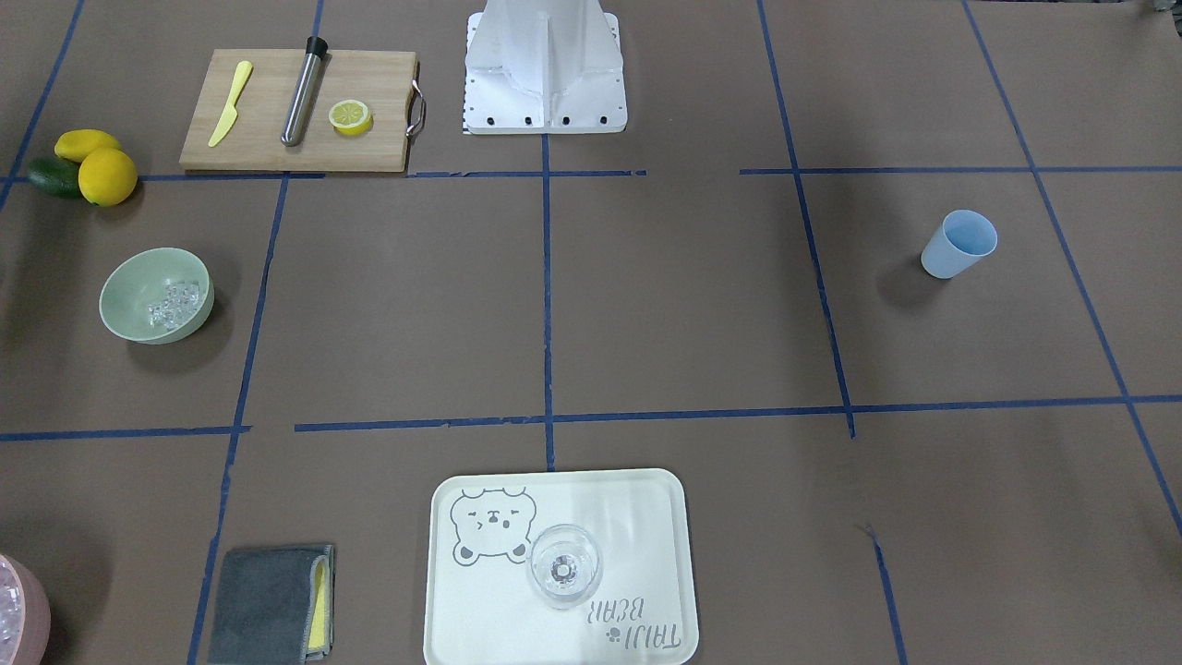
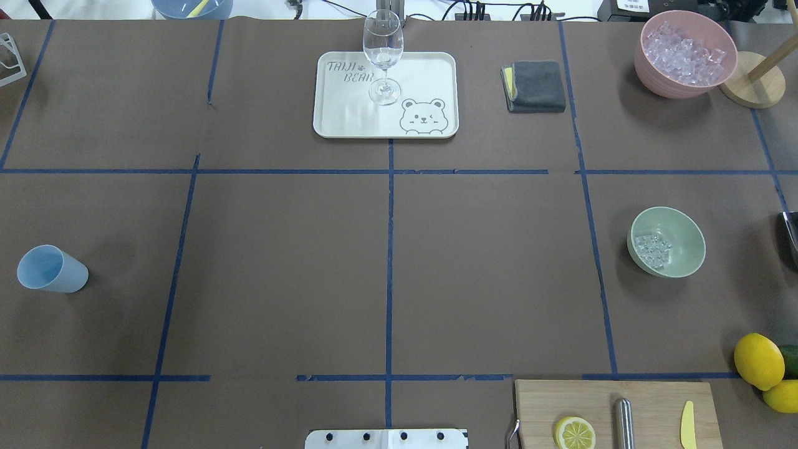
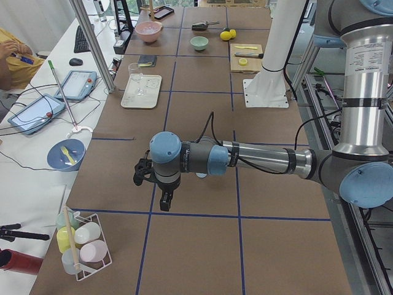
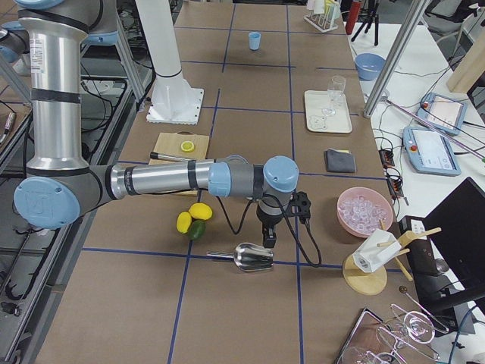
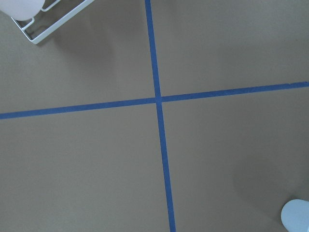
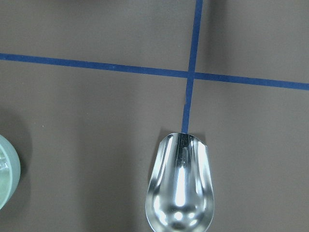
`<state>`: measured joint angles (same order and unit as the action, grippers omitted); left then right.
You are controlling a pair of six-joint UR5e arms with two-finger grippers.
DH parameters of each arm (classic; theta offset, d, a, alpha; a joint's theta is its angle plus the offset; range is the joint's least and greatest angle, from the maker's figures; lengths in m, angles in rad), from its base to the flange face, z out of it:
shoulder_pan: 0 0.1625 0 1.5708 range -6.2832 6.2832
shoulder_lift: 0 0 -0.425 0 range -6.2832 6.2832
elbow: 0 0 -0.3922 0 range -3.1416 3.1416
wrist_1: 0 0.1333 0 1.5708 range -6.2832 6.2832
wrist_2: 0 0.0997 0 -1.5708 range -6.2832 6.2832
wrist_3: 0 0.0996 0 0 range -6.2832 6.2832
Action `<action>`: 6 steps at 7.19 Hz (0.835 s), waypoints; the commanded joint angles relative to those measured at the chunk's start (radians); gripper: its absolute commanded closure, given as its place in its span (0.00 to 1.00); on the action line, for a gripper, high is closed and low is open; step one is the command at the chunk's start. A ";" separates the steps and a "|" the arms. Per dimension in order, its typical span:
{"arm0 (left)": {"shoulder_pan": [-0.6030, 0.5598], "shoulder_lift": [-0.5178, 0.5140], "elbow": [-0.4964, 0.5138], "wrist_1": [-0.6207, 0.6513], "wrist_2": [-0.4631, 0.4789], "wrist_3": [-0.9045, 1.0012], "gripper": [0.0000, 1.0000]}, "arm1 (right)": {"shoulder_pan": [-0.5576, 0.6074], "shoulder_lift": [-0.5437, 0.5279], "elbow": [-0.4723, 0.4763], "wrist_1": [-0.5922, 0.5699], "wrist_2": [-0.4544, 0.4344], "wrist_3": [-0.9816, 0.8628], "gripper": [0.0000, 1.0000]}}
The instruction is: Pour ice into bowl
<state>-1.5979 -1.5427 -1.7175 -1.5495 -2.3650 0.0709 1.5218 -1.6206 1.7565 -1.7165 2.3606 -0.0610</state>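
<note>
Going from left to right in the overhead view, one pale blue cup (image 2: 51, 269) stands upright, alone in its taped square. At the far centre one tray (image 2: 424, 68) carries one upright wine glass (image 2: 383, 53). To its right is one folded grey cloth (image 2: 536, 86), then one pink container (image 2: 661, 88) heaped with cubes.

Nearer the robot stands the one bowl (image 2: 686, 226), upright. The ice (image 2: 651, 248) sits inside it as a single cluster of small clear cubes, too many and too small to count. One metal scoop (image 6: 179, 183) lies on the table near the bowl but apart from it. Two lemons (image 2: 759, 360) and one green fruit (image 2: 790, 360) are bunched at the right edge. One cutting board (image 2: 654, 399) holds one lemon half (image 2: 574, 433), one metal bar (image 2: 623, 424) and one yellow knife (image 2: 687, 425).

The left gripper (image 3: 166, 201) hangs over bare table, and the right gripper (image 4: 269, 236) hangs well above the scoop. Whether either pair of jaws is released or clenched cannot be told.
</note>
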 commanded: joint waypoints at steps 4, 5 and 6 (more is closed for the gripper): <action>-0.011 -0.048 -0.011 0.090 0.027 0.001 0.00 | 0.000 -0.008 -0.014 0.002 0.098 0.001 0.00; -0.010 -0.057 0.001 0.089 0.029 0.006 0.00 | 0.001 -0.008 -0.015 0.002 0.097 0.000 0.00; -0.010 -0.065 -0.007 0.092 0.029 0.047 0.00 | 0.000 -0.005 -0.017 0.002 0.097 0.000 0.00</action>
<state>-1.6069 -1.5984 -1.7216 -1.4646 -2.3371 0.0856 1.5222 -1.6276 1.7418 -1.7152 2.4536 -0.0606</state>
